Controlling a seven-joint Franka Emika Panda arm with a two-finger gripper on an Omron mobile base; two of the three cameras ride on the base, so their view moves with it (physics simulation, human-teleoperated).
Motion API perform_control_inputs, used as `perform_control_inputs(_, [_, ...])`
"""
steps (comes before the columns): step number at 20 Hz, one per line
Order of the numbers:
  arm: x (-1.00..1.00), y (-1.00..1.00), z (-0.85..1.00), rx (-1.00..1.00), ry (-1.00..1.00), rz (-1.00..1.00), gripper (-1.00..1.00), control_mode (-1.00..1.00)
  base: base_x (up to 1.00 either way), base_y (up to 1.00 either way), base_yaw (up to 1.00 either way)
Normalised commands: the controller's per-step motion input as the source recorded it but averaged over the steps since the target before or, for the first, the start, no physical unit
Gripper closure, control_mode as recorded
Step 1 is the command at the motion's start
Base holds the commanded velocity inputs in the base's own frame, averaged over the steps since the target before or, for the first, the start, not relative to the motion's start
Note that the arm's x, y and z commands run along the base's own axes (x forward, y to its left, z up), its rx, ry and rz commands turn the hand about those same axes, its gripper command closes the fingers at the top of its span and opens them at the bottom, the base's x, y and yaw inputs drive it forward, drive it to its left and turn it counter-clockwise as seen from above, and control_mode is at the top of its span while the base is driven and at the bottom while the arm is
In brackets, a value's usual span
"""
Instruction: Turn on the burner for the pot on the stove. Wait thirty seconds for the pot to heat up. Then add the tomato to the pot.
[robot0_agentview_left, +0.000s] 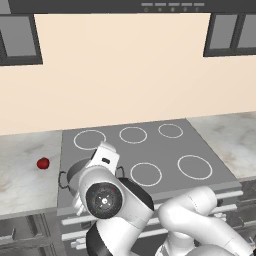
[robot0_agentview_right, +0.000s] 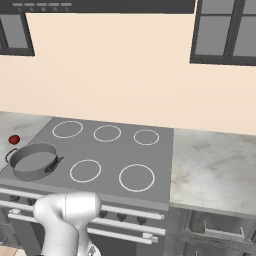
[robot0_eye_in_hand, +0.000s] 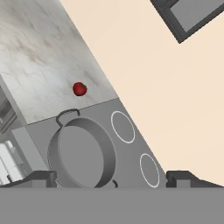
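— Where's the pot (robot0_agentview_right: 33, 161) sitting?

— On the stove (robot0_agentview_right: 115, 150), at its front left corner, over the burner ring there. I see it as a low grey pan with two loop handles, and its inside looks bare. In the left base view the pot (robot0_agentview_left: 75, 172) is partly behind my arm's wrist.

— And the tomato (robot0_agentview_left: 43, 163)?

— Not in the pot. It lies on the marble counter (robot0_agentview_left: 25, 170) to the left of the stove, near the stove's edge and apart from the pot. The hand view shows the tomato (robot0_eye_in_hand: 79, 89) just beyond the pot (robot0_eye_in_hand: 81, 153) rim, on the pale stone.

— What's the end effector (robot0_eye_in_hand: 111, 178) doing?

— Released, jaws spread wide, nothing between them. I see its two dark tips low in the hand view, with the pot beneath and between them, not touching it.

— Anything around that?

— Five more white rings on the cooktop, dark knobs (robot0_agentview_right: 121, 216) and pale bar handles along the stove's front, a cream wall (robot0_agentview_right: 125, 70) behind, dark-framed cabinets up high.
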Motion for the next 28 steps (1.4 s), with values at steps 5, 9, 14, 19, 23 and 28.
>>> perform_control_inputs(5, [0.00,0.00,0.00,0.00,0.00,0.00,-1.00,-1.00,0.00,0.00,0.00])
perform_control_inputs(9, [0.00,0.00,0.00,0.00,0.00,0.00,-1.00,-1.00,0.00,0.00,0.00])
perform_control_inputs(14, [0.00,0.00,0.00,0.00,0.00,0.00,-1.00,-1.00,0.00,0.00,0.00])
perform_control_inputs(19, [0.00,0.00,0.00,0.00,0.00,0.00,-1.00,-1.00,0.00,0.00,0.00])
perform_control_inputs(23, [0.00,0.00,0.00,0.00,0.00,0.00,-1.00,-1.00,0.00,0.00,0.00])
perform_control_inputs(28, [0.00,0.00,0.00,0.00,0.00,0.00,-1.00,-1.00,0.00,0.00,0.00])
